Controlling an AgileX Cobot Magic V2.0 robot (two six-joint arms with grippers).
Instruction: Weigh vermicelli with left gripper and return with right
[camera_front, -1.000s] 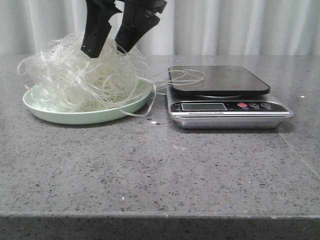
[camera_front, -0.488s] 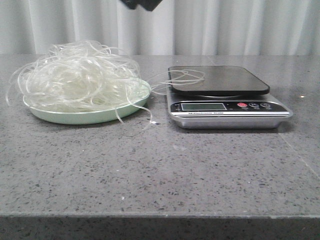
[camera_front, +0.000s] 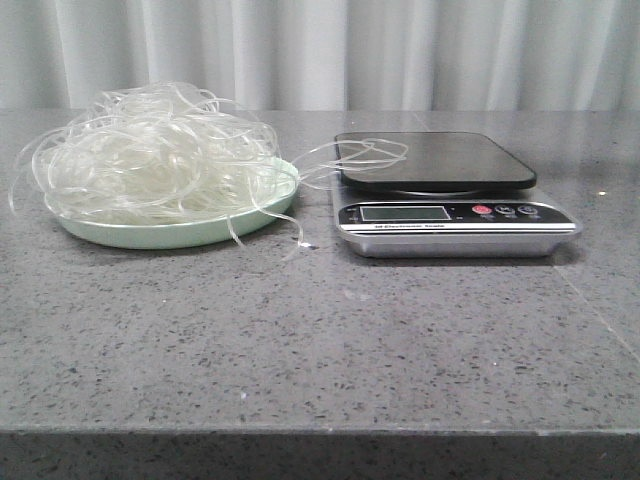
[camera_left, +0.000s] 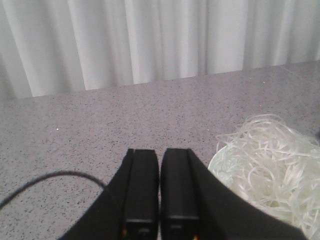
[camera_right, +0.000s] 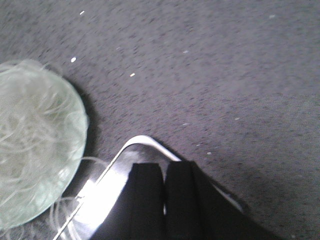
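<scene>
I see the vermicelli (camera_front: 160, 150) heaped on the green plate (camera_front: 170, 234) left of the scale (camera_front: 450, 205), stray strands reaching its platform, with my left gripper (camera_left: 159, 170) and right gripper (camera_right: 164, 185) both closed and empty.

Vermicelli (camera_front: 160, 155): large loose tangle of thin, translucent whitish strands, heaped on pale green plate (camera_front: 170, 235) at left side of worktop, toward its far edge. Mound overhangs plate rim at left. Stray loops stick out all round. Several strands trail rightward onto near-left corner of scale platform (camera_front: 435, 160). One loose end hangs over plate's near rim, touching worktop. Neither of my pincers touches it.
</scene>
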